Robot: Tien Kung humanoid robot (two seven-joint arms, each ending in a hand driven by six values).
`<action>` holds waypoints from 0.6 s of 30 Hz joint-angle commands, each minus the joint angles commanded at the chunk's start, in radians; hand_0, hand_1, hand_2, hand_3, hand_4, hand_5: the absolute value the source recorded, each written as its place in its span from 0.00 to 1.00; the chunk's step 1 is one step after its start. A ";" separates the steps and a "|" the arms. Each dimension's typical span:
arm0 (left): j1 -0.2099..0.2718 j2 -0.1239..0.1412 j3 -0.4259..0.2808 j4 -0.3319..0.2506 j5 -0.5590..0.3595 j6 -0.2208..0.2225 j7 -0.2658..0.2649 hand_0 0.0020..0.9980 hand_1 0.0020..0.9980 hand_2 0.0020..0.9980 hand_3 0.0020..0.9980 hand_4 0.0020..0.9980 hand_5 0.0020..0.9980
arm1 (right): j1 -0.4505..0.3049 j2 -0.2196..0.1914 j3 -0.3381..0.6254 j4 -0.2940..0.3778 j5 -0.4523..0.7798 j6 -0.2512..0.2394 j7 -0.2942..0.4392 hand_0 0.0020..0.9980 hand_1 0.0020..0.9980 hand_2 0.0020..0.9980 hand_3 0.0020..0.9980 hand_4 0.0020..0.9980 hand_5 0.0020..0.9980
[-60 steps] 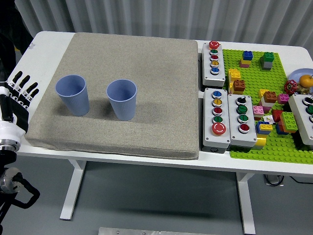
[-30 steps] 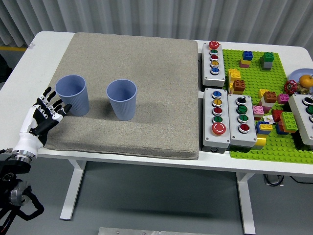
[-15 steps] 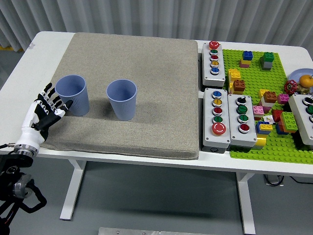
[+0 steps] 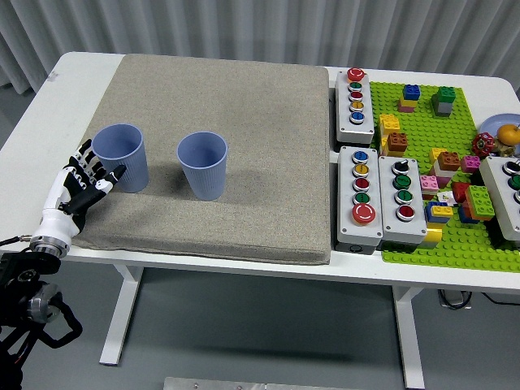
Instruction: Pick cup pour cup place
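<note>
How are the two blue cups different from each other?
The left cup stands next to the robot's left hand; the right cup stands alone, farther from it. The left cup sits slightly farther back on the grey mat. Both are blue, upright and look the same size.

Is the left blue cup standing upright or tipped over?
Upright: the left blue cup stands on the grey mat, rim facing up.

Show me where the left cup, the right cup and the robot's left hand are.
left cup (image 4: pixel 122 158), head view, on its outer wall.
right cup (image 4: pixel 203 166), head view, on its outer wall.
left hand (image 4: pixel 75 187), head view, on the middle of the hand.
</note>
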 joint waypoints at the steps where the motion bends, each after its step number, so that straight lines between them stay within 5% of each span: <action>1: 0.001 0.000 0.001 -0.004 0.004 0.000 0.002 1.00 0.94 1.00 1.00 0.88 0.20 | 0.000 0.000 0.000 0.000 0.000 0.000 0.000 0.71 0.65 0.61 0.58 0.00 0.08; 18: -0.006 0.000 0.014 0.007 0.036 -0.004 0.013 1.00 0.95 1.00 1.00 0.88 0.20 | 0.002 0.000 0.002 0.000 -0.003 0.002 -0.001 0.71 0.65 0.61 0.58 0.00 0.08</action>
